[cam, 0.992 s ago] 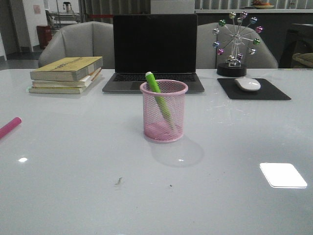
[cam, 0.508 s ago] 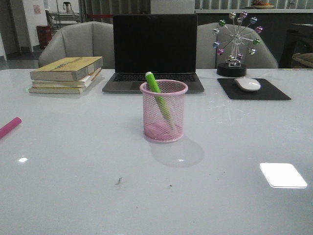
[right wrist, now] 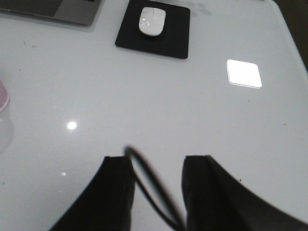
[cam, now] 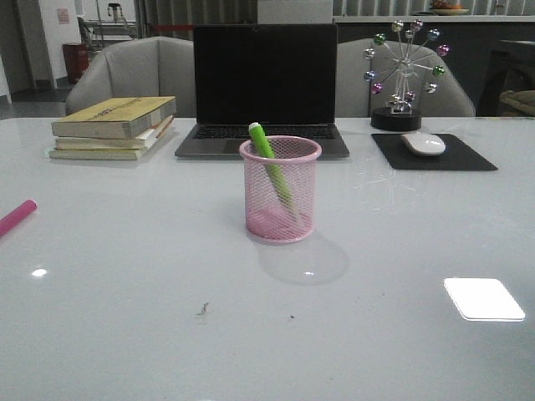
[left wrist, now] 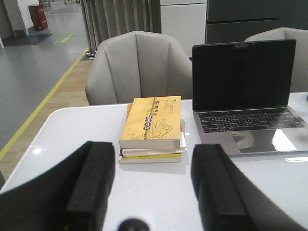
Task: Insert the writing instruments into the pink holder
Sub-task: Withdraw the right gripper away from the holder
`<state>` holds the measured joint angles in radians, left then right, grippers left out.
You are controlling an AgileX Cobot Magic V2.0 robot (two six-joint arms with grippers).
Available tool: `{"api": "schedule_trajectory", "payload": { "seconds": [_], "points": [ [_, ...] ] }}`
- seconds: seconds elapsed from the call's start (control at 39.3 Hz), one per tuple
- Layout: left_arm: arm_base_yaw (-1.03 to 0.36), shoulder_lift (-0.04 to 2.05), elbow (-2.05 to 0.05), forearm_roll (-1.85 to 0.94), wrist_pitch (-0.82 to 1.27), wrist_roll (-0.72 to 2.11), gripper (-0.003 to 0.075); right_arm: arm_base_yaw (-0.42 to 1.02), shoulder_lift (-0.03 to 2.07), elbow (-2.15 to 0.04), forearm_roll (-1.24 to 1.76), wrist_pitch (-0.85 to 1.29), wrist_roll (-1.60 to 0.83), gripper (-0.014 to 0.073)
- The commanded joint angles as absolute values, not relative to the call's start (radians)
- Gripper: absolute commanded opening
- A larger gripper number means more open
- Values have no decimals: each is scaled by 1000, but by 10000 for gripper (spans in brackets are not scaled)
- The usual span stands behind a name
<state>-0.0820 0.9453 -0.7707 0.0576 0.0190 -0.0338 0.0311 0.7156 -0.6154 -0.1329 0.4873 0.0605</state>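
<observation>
**Scene state: one pen in cup, one on table**

While the hot pink pen [cam: 17, 217] lies at the table's [cam: 125, 276] far left edge, unmoved since the earlier frames, the lime green pen [cam: 269, 163] leans inside the pink mesh holder [cam: 280, 190] at centre, also unchanged. Left gripper [left wrist: 151, 185]: jaws apart, empty, facing the stacked books [left wrist: 151, 122] and laptop [left wrist: 243, 96]. Right gripper [right wrist: 156, 192]: jaws apart, empty, over bare table short of the mouse [right wrist: 152, 21].

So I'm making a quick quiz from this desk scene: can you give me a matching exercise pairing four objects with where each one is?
Things:
1. green pen
2. pink pen
3. white mouse
4. yellow book

Places:
A. on top of a book stack
B. leaning inside the pink holder
C. on the black pad
D. lying on the table at the far left edge

Pairs: 1-B, 2-D, 3-C, 4-A
</observation>
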Motion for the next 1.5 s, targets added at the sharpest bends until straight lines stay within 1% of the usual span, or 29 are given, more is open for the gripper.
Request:
{"api": "schedule_trajectory", "payload": {
  "seconds": [0.0,0.33,0.46,0.51,0.71,0.92,1.07,1.25,1.35,1.47],
  "points": [
    [-79,935,-806,53,-69,-42,426,23,710,-642,-149,415,51,379],
    [-79,935,-806,53,-73,-42,426,23,710,-642,-149,415,51,379],
    [-79,935,-810,53,-129,-42,426,23,710,-642,-149,415,51,379],
    [-79,938,-824,53,-113,-42,426,23,710,-642,-149,415,51,379],
    [-79,1042,-973,56,112,-42,426,23,710,-642,-149,414,51,379],
    [-79,1220,-1174,56,314,-42,426,23,710,-642,-149,414,51,379],
    [-79,1364,-1292,64,428,-38,426,23,710,-642,-149,414,51,379],
    [-79,1525,-1374,64,568,-38,426,23,710,-642,-149,414,51,379],
    [-79,1604,-1395,63,650,-38,426,23,710,-642,-149,414,51,379],
    [-79,1683,-1396,38,700,-38,426,23,710,-642,-149,414,51,379]
  ]
}}
